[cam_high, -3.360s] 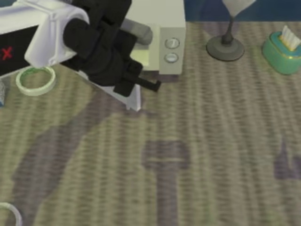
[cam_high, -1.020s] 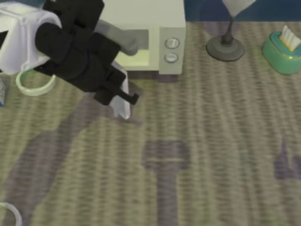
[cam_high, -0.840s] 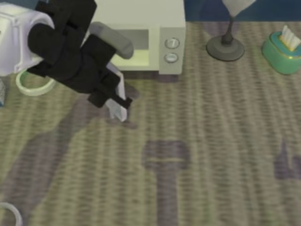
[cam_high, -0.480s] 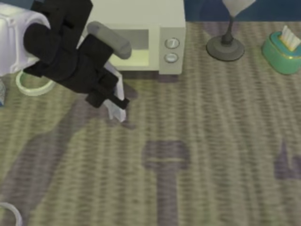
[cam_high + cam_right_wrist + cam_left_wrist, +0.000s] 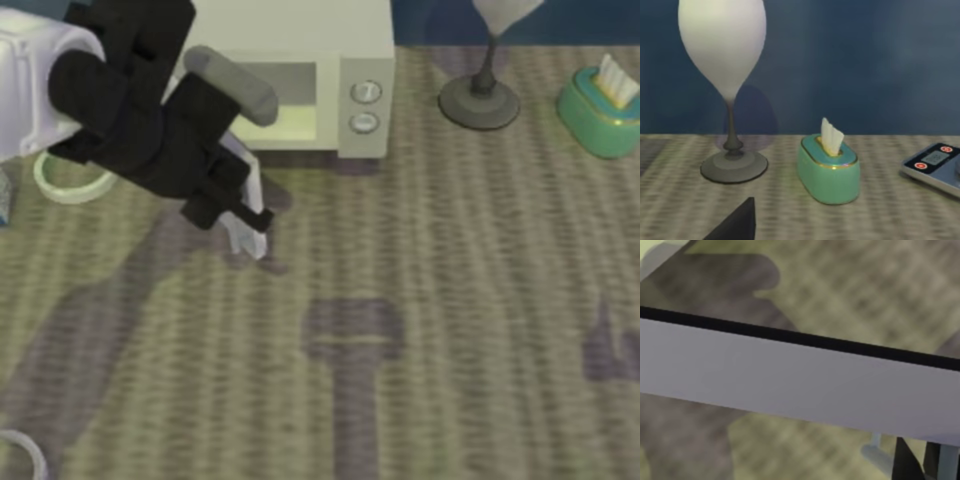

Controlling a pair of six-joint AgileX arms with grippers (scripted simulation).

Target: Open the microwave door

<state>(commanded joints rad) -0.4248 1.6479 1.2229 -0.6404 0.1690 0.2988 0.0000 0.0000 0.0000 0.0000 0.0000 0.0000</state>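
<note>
The pale grey-white microwave (image 5: 300, 30) stands at the back of the table, its two silver knobs (image 5: 366, 92) facing front. Its yellowish interior (image 5: 290, 122) is exposed. The microwave door (image 5: 252, 240) is swung out towards the front left, standing edge-on. My left gripper (image 5: 245, 215) is shut on the door's free edge, with the black arm above it hiding most of the panel. In the left wrist view the door (image 5: 800, 375) fills the frame as a wide grey band. A dark piece of my right gripper (image 5: 740, 225) shows only in the right wrist view.
A goblet-shaped lamp (image 5: 480, 95) and a green tissue box (image 5: 600, 105) stand right of the microwave. A pale green ring (image 5: 65, 180) lies at the left, under the left arm. A scale (image 5: 935, 162) sits beyond the tissue box.
Over the last seconds my left gripper has drawn the door's edge leftward and outward, exposing more of the interior. In the last half second almost nothing has moved.
</note>
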